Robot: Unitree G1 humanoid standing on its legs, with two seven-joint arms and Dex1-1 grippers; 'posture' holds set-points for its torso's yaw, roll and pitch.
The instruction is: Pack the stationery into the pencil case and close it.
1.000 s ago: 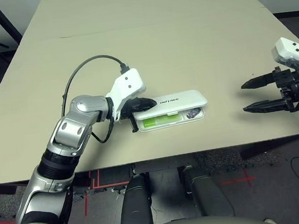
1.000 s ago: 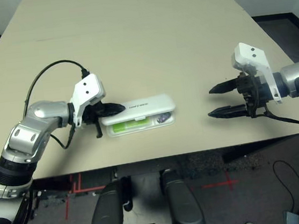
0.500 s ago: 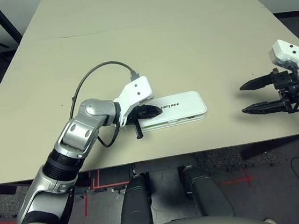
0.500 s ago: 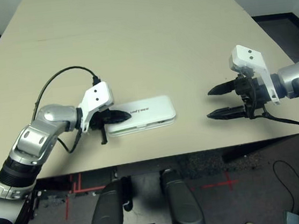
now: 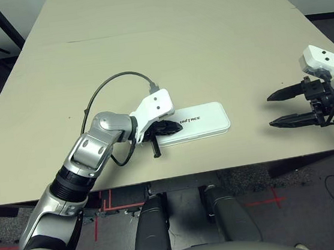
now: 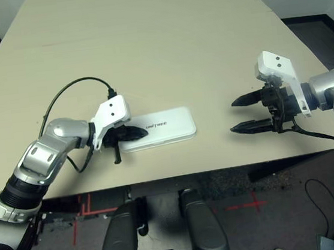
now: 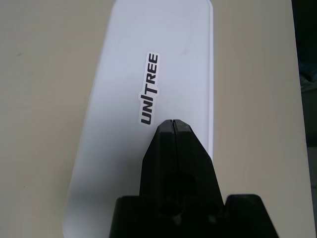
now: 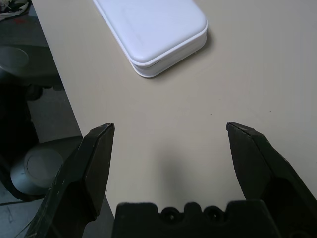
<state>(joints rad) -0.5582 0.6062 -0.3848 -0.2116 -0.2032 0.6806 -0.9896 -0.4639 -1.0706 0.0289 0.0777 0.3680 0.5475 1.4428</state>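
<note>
White plastic, the pencil case [image 5: 195, 122] lies flat and shut on the beige table [image 5: 164, 47], near its front edge, the dark "UNITREE" print facing up on the lid. At the case's left end the left end effector [image 5: 172, 125] presses on the lid with its two black fingers [image 7: 172, 148] pinched together, gripping nothing. Well off to the case's right, the right end effector [image 5: 278, 108] hangs above the table, fingers spread wide and empty, pointing toward the case.

Smooth white plastic pencil case [image 5: 194, 122] (faintly glossy) on a matt beige table [image 5: 164, 47].
</note>
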